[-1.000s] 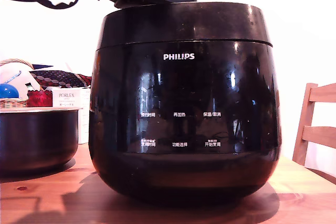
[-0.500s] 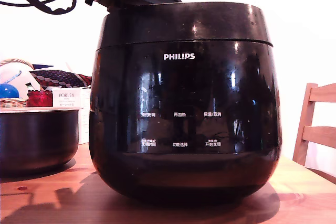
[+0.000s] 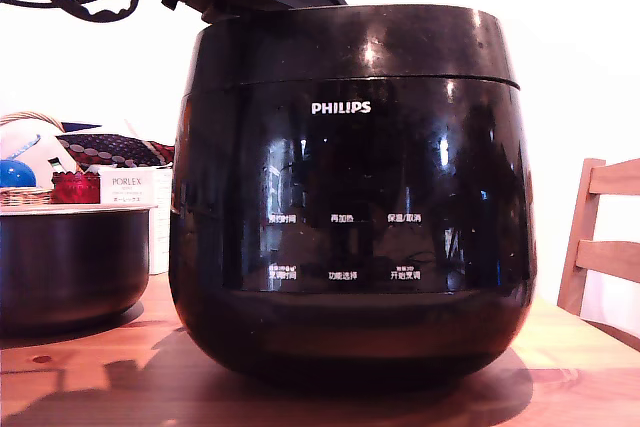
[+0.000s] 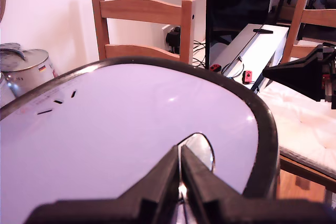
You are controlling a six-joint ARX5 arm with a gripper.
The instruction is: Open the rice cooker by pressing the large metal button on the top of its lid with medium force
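Wooden tabletop (image 3: 580, 357) is carrying the cooker (image 3: 350, 247), which is sitting in the middle of the exterior view and filling most of it, its white logo and labels facing the camera. Its lid (image 3: 350, 42) is lying flat on the body, a thin seam showing between the two. At the exterior view's left a dark pot (image 3: 65, 262) with a pale rim is standing just beside the cooker, clutter piled behind it. A chair (image 3: 600, 237) is showing at that view's right edge. From the wrist, the claw (image 4: 180, 169) is pointing down at the lid, fingers clenched together, tips resting at the metal button (image 4: 202, 148) near the lid's rim.
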